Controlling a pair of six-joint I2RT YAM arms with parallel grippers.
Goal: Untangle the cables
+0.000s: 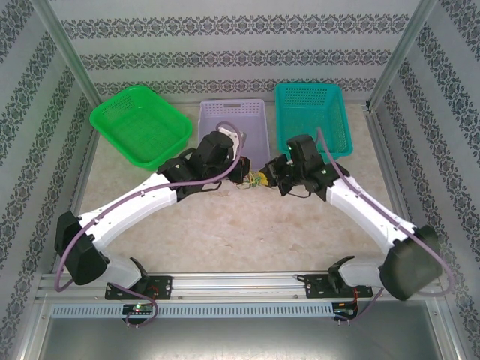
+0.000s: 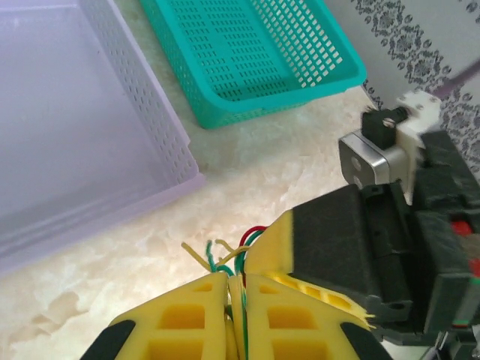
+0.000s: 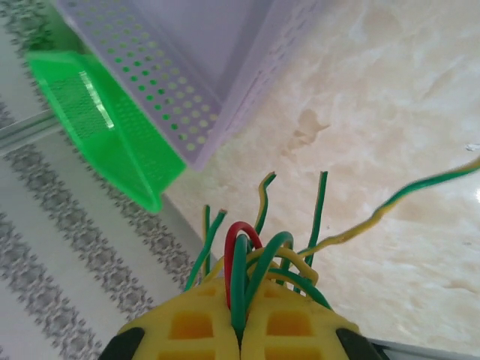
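Top external view first: both arms reach in and meet over the middle of the surface (image 1: 247, 232). They are just in front of the lilac basket (image 1: 232, 104), which has the green basket (image 1: 139, 124) on one side and the teal basket (image 1: 311, 112) on the other. The cables (image 3: 255, 255) are a small clump right between the two wrists.

Over to the left wrist camera. My left gripper (image 2: 234, 285) has its yellow pads pressed together, with green and yellow strands running down the seam, so it's pinching the bundle. The other arm's yellow finger sits right against it.

On the right wrist camera, the right gripper (image 3: 240, 322) is clamped too. A red loop and several green loops sprout from between its pads. Loose green and yellow ends fan upward, and one green-yellow wire trails away over the marble.

As for progress, I'd say we're at the very start. Both ends of the knot are gripped, but the loops are wound through one another and I can't see a single wire freed from the bundle. All the pulling apart and sorting is left to do.
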